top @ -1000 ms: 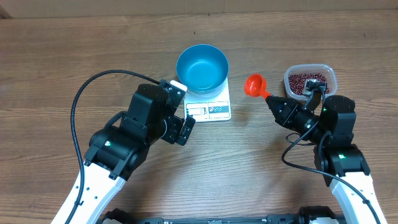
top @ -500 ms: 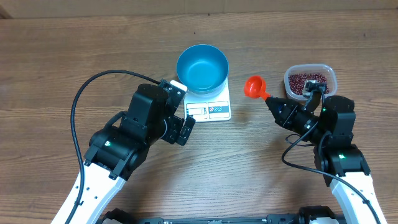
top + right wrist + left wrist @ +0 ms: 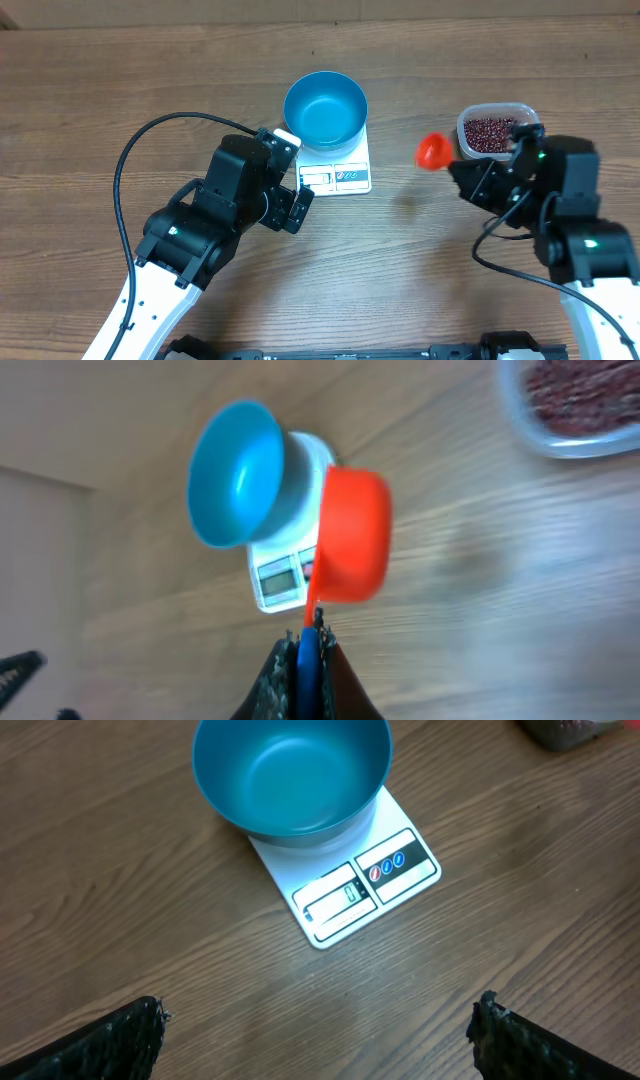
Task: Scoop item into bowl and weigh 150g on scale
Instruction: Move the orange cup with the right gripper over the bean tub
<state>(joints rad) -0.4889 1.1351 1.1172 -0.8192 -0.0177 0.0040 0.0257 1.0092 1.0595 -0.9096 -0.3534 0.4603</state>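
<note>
Here, the blue bowl (image 3: 325, 108) sits on the white scale (image 3: 341, 176) at mid-table (image 3: 100, 90), while the beans (image 3: 488, 132) lie in a clear tub (image 3: 500, 106) to the right. The right gripper (image 3: 305, 645), jaws closed on the handle of a red scoop (image 3: 433, 151), holds it near the tub. The left gripper (image 3: 318, 1020) hangs beside the scale, jaws wide apart.

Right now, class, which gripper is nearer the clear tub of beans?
Right. The right gripper, jaws shut on the red scoop, sits just beside the tub; the left gripper, jaws open, hangs by the scale, far off to the tub's left.
</note>
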